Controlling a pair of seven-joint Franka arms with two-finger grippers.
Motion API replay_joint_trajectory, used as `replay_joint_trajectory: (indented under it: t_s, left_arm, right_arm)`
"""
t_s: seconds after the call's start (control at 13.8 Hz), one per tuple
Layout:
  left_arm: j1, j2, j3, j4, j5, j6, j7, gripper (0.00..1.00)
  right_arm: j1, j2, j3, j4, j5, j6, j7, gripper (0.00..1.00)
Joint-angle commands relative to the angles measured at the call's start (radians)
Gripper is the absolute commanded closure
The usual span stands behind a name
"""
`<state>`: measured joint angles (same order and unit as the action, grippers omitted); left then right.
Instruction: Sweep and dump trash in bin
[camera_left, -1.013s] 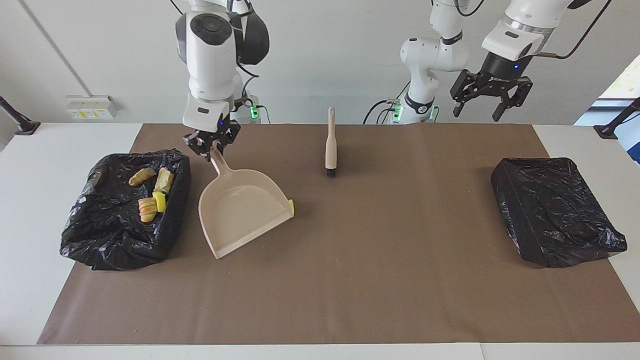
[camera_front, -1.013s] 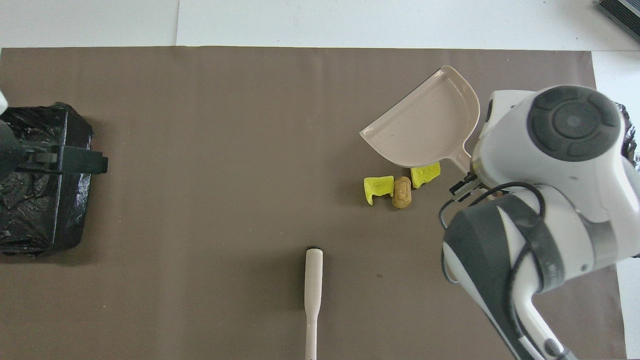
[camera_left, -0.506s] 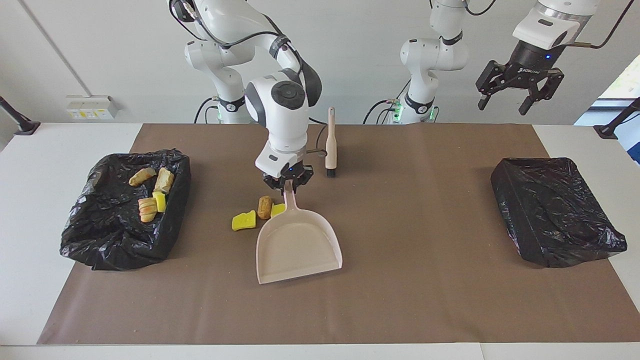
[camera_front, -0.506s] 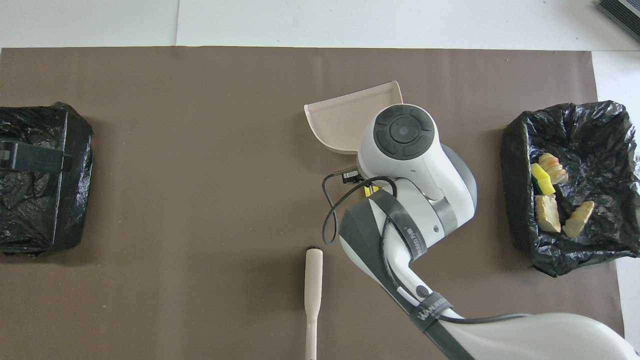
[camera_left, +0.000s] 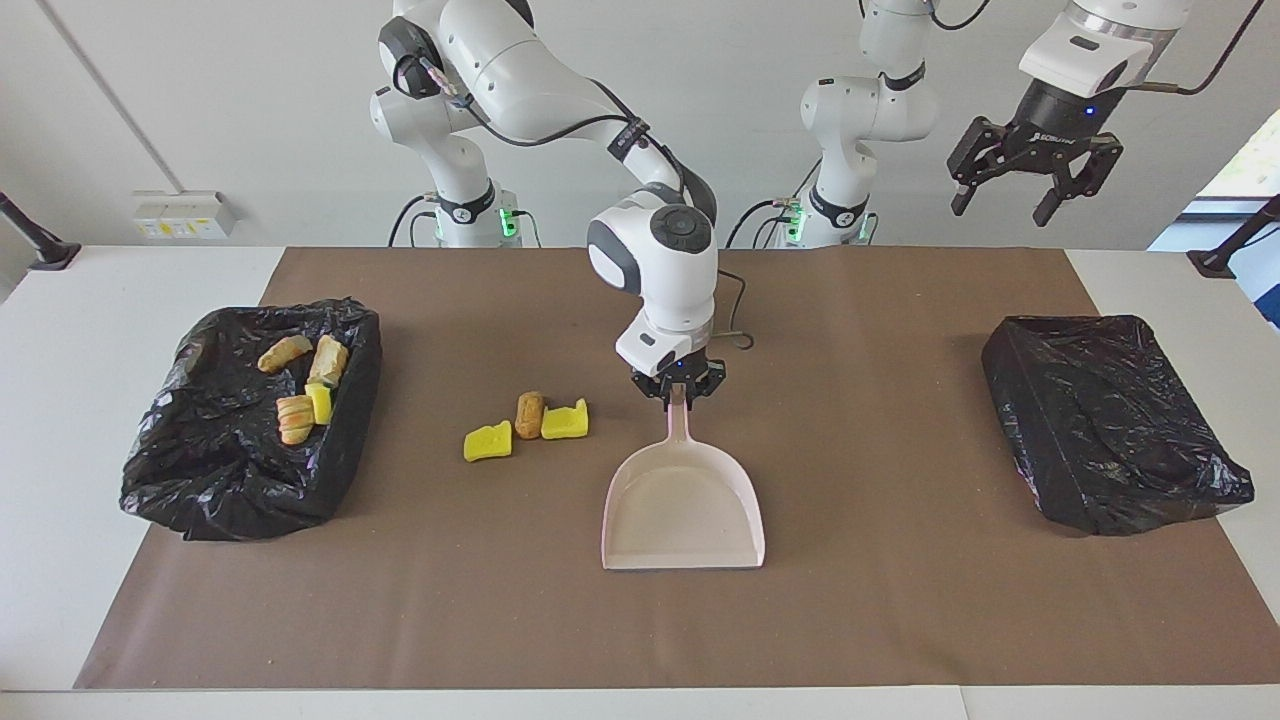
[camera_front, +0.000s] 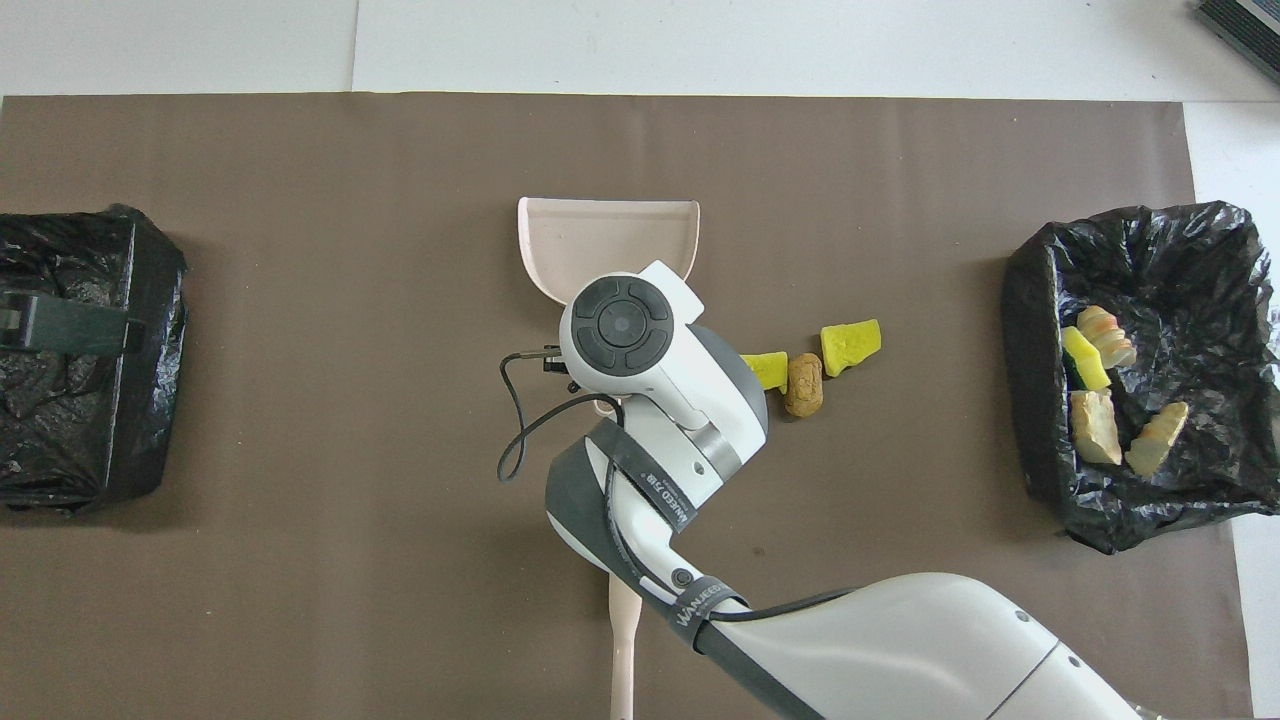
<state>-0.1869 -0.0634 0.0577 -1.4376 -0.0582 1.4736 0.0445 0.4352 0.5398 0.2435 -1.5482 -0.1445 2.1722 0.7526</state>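
My right fingers (camera_left: 679, 393) pinch the dustpan (camera_left: 683, 512) handle, pan flat mid-surface. My left fingers (camera_left: 1026, 197) hang spread, empty, seemingly above one bin (camera_left: 1110, 420). Three trash bits (camera_left: 526, 424) lie beside the pan; four sit in the other bin (camera_left: 250, 410).

Beige dustpan (camera_front: 606, 238) mid-mat, right arm (camera_front: 660, 400) covering its handle. Two yellow wedges (camera_front: 851, 346) and brown cork (camera_front: 804, 384) beside dustpan, toward right arm's end. Black-lined bin (camera_front: 1040, 400) past them holds four bits (camera_front: 1094, 428).
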Motion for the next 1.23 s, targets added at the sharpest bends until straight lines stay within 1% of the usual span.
replay_joint_trajectory:
  t_s: [0.0,0.07,0.14,0.36,0.43,0.58,0.65,0.72,0.8,0.87,0.94,1.01,1.16]
  left_arm:
    - [0.018,-0.001,-0.009,0.016,0.017,-0.027,0.012,0.0]
    - [0.017,-0.001,-0.009,0.016,0.017,-0.027,0.009,0.0]
    - [0.015,-0.001,-0.01,0.016,0.017,-0.027,0.009,0.0]
    - [0.018,-0.001,-0.009,0.014,0.017,-0.027,0.011,0.0]
    - [0.018,-0.003,-0.007,0.014,0.017,-0.027,0.011,0.0]
    - [0.017,-0.001,-0.009,0.014,0.017,-0.027,0.011,0.0]
    - [0.017,-0.001,-0.009,0.014,0.017,-0.027,0.011,0.0]
    - [0.017,-0.001,-0.009,0.014,0.017,-0.027,0.011,0.0]
    - [0.018,-0.001,-0.009,0.014,0.017,-0.027,0.011,0.0]
    - [0.018,-0.001,-0.009,0.014,0.017,-0.027,0.011,0.0]
    - [0.018,-0.001,-0.009,0.014,0.017,-0.027,0.011,0.0]
    - [0.018,-0.001,-0.009,0.014,0.017,-0.027,0.011,0.0]
    - [0.017,-0.001,-0.009,0.014,0.017,-0.027,0.011,0.0]
  right_arm:
    - [-0.019,0.005,-0.003,0.002,0.031,0.023,0.005,0.69]
    - [-0.021,0.005,-0.003,-0.012,0.023,0.026,-0.011,0.07]
    - [-0.019,0.0,-0.003,-0.021,0.014,0.023,-0.027,0.0]
    - [-0.052,-0.03,-0.001,-0.021,0.031,-0.031,-0.058,0.0]
    - [-0.056,-0.053,0.003,-0.021,0.031,-0.066,-0.07,0.0]
    - [-0.05,-0.122,0.007,-0.038,0.039,-0.176,-0.071,0.0]
    - [-0.043,-0.173,0.008,-0.07,0.046,-0.23,-0.073,0.0]
    - [-0.033,-0.226,0.013,-0.111,0.057,-0.267,-0.073,0.0]
    - [-0.027,-0.298,0.013,-0.177,0.075,-0.313,-0.075,0.0]
    - [-0.026,-0.366,0.013,-0.25,0.12,-0.334,-0.076,0.0]
    - [-0.024,-0.433,0.013,-0.327,0.181,-0.334,-0.076,0.0]
    - [0.003,-0.486,0.014,-0.401,0.228,-0.325,-0.076,0.0]
    - [0.051,-0.578,0.014,-0.549,0.314,-0.258,-0.062,0.0]
